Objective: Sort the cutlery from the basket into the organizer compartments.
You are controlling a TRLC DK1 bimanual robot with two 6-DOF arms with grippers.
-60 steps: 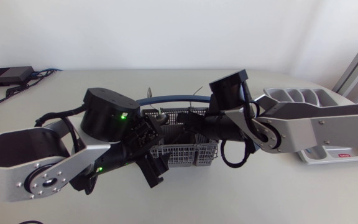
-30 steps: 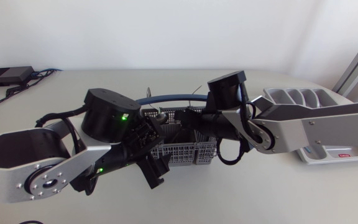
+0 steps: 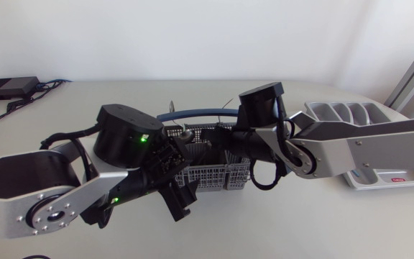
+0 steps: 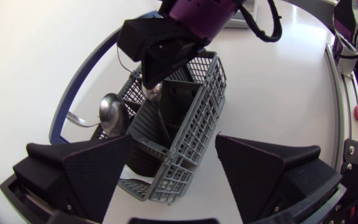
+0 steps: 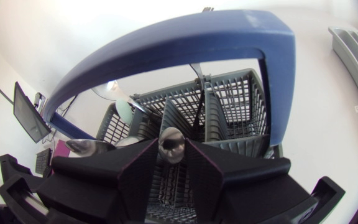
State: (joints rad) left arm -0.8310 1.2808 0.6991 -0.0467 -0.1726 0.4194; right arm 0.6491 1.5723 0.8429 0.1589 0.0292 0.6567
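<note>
The grey wire basket (image 3: 218,173) with its blue handle (image 3: 192,113) stands mid-table between both arms. My right gripper (image 3: 210,147) reaches down into it from the right. In the right wrist view that gripper (image 5: 171,154) is shut on the rounded metal end of a cutlery piece (image 5: 171,143) standing in a compartment. The left wrist view shows the right gripper (image 4: 153,79) pinching that piece above the basket (image 4: 185,118). My left gripper (image 3: 178,198) is open at the basket's front left corner, its wide fingers (image 4: 98,174) either side of that corner. A spoon (image 4: 112,113) lies in the basket.
The pale grey organizer (image 3: 343,111) sits at the table's right end, partly behind my right arm, and shows beside the basket in the right wrist view (image 5: 353,50). More spoon bowls (image 5: 120,93) stick out on the basket's far side. A black box (image 3: 7,88) lies far left.
My right gripper has barely moved, and its fingers have closed in on the cutlery piece. The left arm has hardly shifted.
</note>
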